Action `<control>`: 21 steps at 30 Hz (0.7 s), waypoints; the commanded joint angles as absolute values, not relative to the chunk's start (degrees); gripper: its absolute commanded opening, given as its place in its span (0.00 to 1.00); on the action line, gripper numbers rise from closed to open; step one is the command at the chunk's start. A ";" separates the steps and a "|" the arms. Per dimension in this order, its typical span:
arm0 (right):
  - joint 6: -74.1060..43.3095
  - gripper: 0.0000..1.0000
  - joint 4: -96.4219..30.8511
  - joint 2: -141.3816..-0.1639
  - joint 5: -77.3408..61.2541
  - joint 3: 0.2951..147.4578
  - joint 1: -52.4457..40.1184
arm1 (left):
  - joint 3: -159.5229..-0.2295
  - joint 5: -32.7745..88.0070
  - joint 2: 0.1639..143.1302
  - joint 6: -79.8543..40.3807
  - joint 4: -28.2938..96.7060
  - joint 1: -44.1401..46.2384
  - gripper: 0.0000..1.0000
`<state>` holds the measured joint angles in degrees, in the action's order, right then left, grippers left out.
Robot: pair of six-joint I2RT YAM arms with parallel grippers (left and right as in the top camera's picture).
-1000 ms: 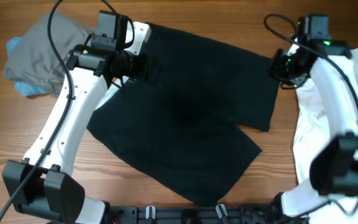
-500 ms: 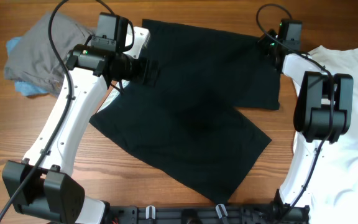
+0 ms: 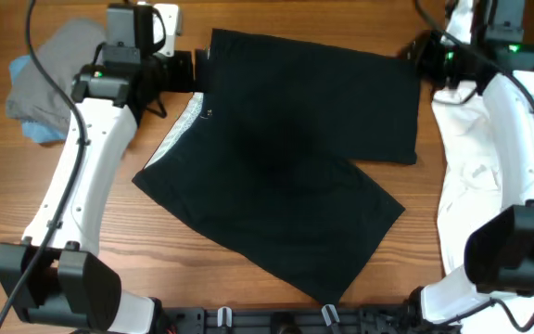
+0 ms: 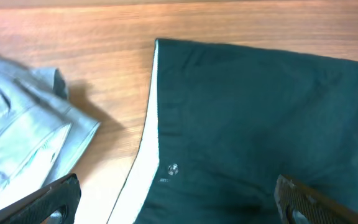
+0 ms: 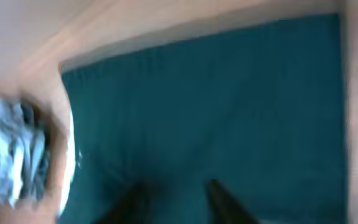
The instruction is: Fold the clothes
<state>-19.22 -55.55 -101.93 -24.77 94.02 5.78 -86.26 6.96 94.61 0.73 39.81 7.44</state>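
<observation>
- Black shorts (image 3: 286, 158) lay spread flat across the middle of the wooden table (image 3: 276, 19) (pale waistband showing along their left edge).
- The left gripper (image 3: 196, 70) hovered at the waistband corner, fingers wide apart, holding nothing.
- The right gripper (image 3: 422, 63) was at the shorts' top right corner; its fingers were partly open.

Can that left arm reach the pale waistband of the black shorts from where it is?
Probably yes: the left arm holds its jaws open high over the waistband of the black shorts, with nothing between.
</observation>
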 commanded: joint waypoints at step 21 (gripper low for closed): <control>-38.81 0.09 -37.41 -110.06 13.96 59.44 -7.46 | -86.54 8.51 92.66 -0.47 41.95 7.49 1.00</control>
